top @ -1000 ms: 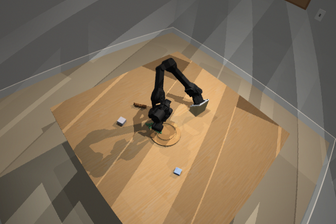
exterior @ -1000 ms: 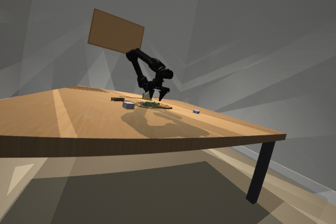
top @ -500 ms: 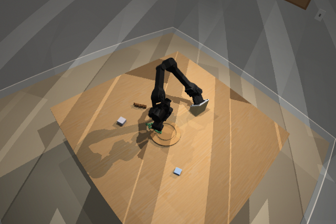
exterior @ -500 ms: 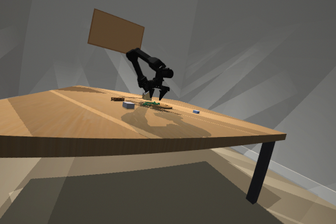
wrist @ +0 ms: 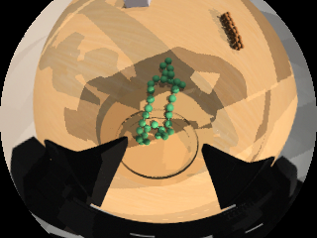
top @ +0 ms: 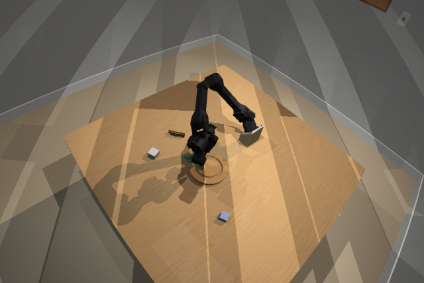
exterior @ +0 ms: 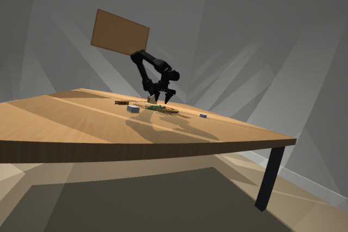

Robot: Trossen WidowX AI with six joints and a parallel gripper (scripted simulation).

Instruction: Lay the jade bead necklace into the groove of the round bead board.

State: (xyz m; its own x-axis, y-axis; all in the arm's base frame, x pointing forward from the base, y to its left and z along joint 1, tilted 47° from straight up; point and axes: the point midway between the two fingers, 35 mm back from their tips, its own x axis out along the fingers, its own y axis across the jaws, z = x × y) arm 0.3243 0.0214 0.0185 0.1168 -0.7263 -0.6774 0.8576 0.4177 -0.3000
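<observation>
The jade bead necklace [wrist: 158,102] [top: 187,158] [exterior: 155,107] lies loose in a long, narrow loop. Its near end is bunched on the far edge of the round bead board [wrist: 173,159] [top: 215,178] [exterior: 171,109], and the rest stretches off the board onto the table. My gripper [wrist: 166,145] [top: 198,162] [exterior: 161,101] is open and empty. It hangs a little above the board's edge, with its fingers wide apart on either side of the necklace's near end. In the top view the gripper hides most of the necklace.
A brown bead string [top: 176,132] [exterior: 121,102] [wrist: 232,31] lies beyond the board. A white block [top: 153,152] [exterior: 132,108] sits to the left, and a blue block [top: 224,216] [exterior: 203,115] nearer the front. The arm's base [top: 251,134] stands behind the board.
</observation>
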